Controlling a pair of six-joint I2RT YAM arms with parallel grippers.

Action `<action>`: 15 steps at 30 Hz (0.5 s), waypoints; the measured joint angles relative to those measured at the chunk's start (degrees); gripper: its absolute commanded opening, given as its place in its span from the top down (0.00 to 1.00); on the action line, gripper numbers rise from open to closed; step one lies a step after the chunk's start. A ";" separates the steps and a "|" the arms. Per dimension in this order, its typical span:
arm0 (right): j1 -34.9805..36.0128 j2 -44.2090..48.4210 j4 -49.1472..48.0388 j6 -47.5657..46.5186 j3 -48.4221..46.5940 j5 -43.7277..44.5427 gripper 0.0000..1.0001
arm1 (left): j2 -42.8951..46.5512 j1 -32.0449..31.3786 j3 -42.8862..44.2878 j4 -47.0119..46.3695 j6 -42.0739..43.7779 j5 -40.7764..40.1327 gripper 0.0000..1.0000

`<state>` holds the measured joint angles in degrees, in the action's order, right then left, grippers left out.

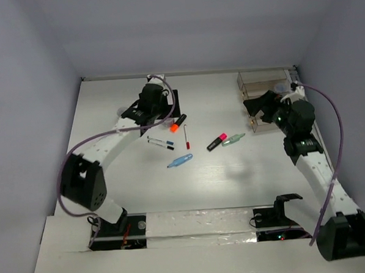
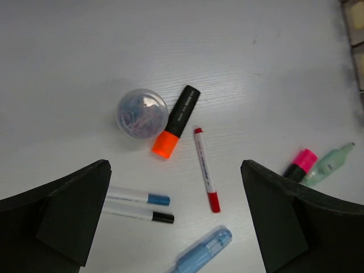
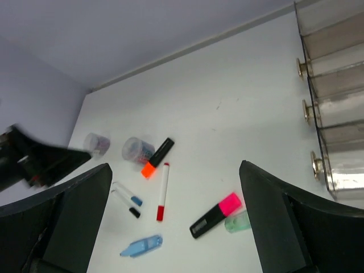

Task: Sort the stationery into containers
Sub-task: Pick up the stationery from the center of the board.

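The left claw (image 2: 175, 187) hangs over the far left-centre of the table (image 1: 217, 104) with its fingers spread wide and nothing between them. The right claw (image 3: 174, 170) is likewise spread and empty, hovering at the far right beside the clear brownish stepped organiser (image 1: 262, 86), whose three long compartments stand in tiers. All the pens and highlighters lie loose on the table, outside the organiser. Below the left claw a small round pot (image 2: 142, 114) holding paper clips stands just beside the orange-black highlighter (image 2: 177, 120). A second pot (image 3: 96, 143) stands to its left. The red-capped pen (image 2: 205, 169) lies just right of the orange highlighter. The blue-capped pen (image 2: 138, 197) and the black-capped pen (image 2: 139, 213) lie side by side, nearer and to the left. The light blue highlighter (image 1: 180, 161) lies nearest of all. Further right, the pink-black highlighter (image 1: 217, 141) and the pale green highlighter (image 1: 233, 139) lie close together, seemingly touching.
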<state>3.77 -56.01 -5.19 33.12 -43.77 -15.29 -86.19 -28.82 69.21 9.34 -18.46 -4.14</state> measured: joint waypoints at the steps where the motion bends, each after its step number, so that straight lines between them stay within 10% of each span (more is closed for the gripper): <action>1: -0.02 2.21 0.81 0.17 1.42 -0.44 0.00 | -3.28 -0.07 1.44 -0.24 0.02 -1.46 0.01; 15: -0.09 17.73 9.09 -2.78 7.02 -6.86 0.00 | -25.29 0.07 9.79 1.55 0.85 -13.00 0.02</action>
<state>3.68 -38.28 3.90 30.35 -36.75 -22.15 -111.48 -28.75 79.00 10.90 -17.61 -17.15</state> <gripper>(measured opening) 0.995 0.989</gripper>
